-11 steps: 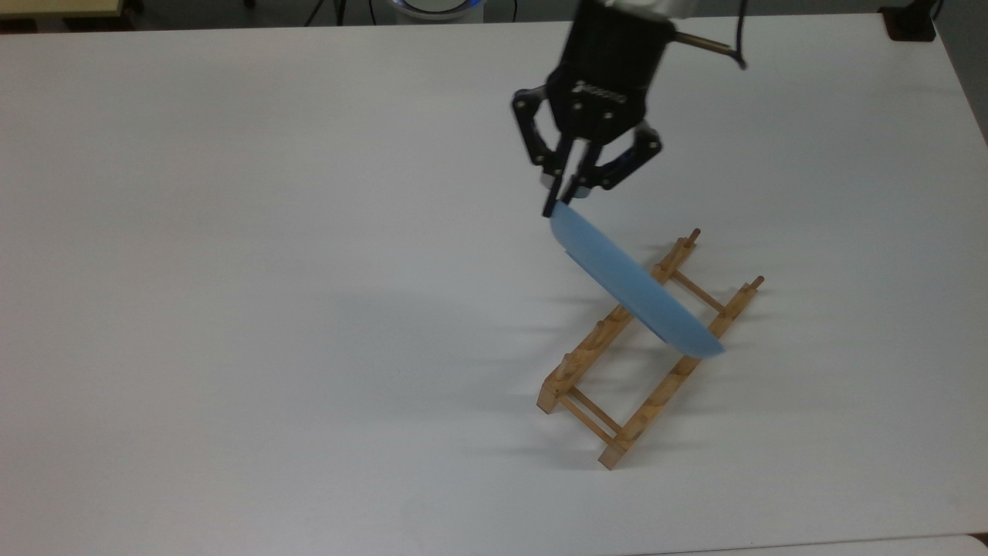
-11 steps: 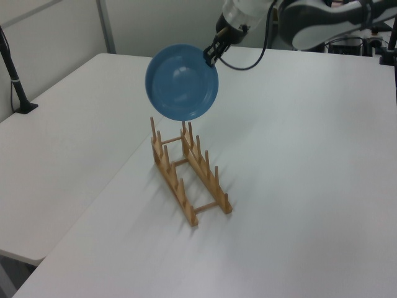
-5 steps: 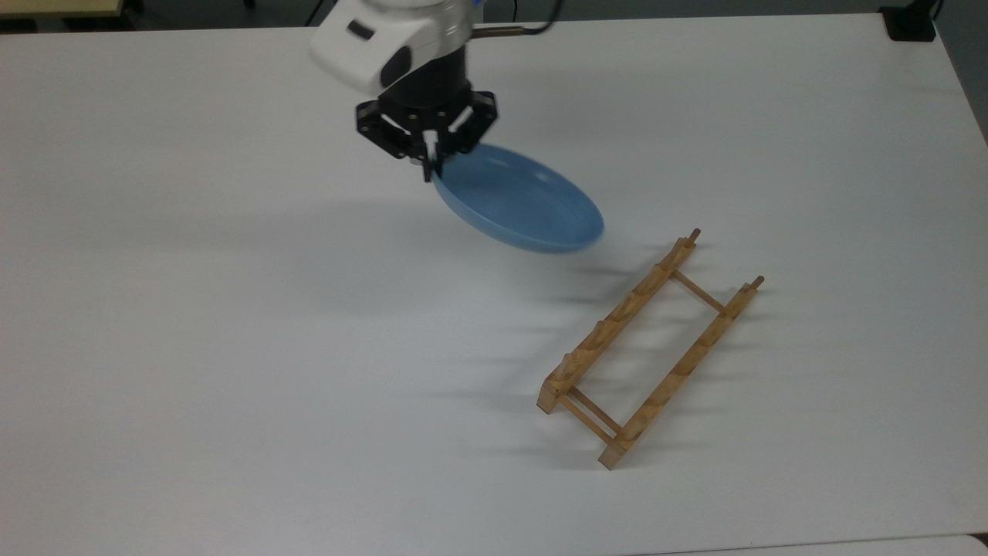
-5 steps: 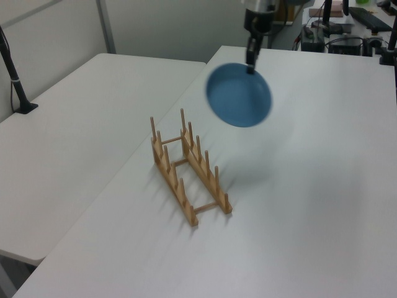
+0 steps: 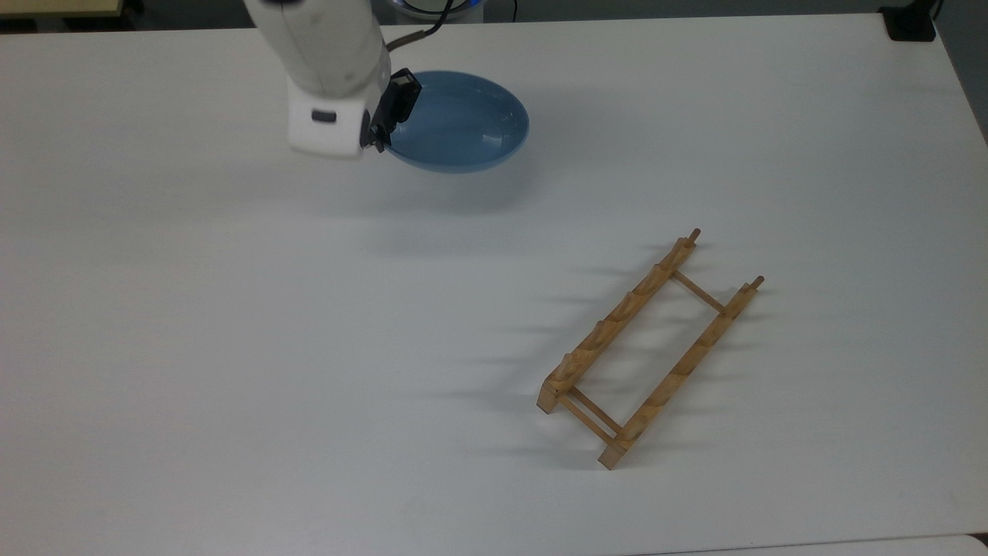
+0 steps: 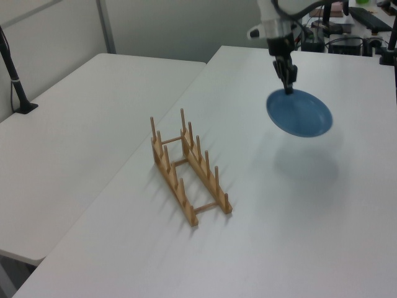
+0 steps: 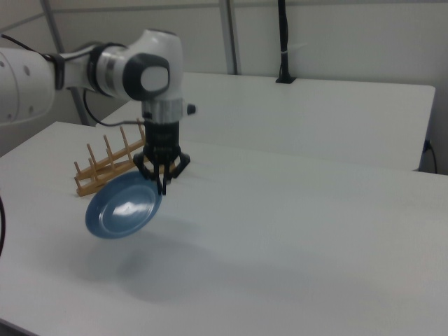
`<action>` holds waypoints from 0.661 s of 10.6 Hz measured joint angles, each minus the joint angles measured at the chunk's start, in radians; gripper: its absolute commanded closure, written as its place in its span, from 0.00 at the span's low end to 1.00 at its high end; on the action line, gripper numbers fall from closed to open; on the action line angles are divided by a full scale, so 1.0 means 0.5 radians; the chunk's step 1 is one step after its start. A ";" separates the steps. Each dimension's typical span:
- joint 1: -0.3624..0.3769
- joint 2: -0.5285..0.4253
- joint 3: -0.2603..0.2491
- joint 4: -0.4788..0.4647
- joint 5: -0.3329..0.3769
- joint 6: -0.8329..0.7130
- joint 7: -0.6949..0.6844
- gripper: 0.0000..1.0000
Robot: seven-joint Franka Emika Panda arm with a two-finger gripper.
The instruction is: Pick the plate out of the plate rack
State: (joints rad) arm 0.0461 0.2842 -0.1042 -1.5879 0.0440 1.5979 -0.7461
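Observation:
The light-blue plate [image 5: 463,122] hangs above the white table, well clear of the rack, at the top view's upper middle. It is tilted, with its hollow side showing, and casts a shadow on the table beneath. My gripper [image 5: 384,140] is shut on the plate's rim at the top view's left edge of the plate. In the left view the gripper [image 6: 288,90] pinches the plate [image 6: 301,115] from above. In the right view the plate [image 7: 122,210] slopes down from the gripper [image 7: 161,187]. The wooden plate rack [image 5: 648,347] stands bare at the top view's lower right.
The rack [image 6: 186,164] sits near the seam between two white tables in the left view, and behind the arm in the right view [image 7: 108,164]. A black clamped post [image 6: 17,81] stands on the far table. A black block [image 5: 911,23] sits at the table's corner.
The plate went from standing on edge over the rack to hanging away from it. The gripper carried it toward the top view's upper left and turned it closer to flat.

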 measured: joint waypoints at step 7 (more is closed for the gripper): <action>0.035 0.359 0.014 -0.031 -0.033 -0.034 -0.145 0.82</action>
State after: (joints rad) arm 0.0637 0.4638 -0.0972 -1.6034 0.0273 1.5807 -0.8188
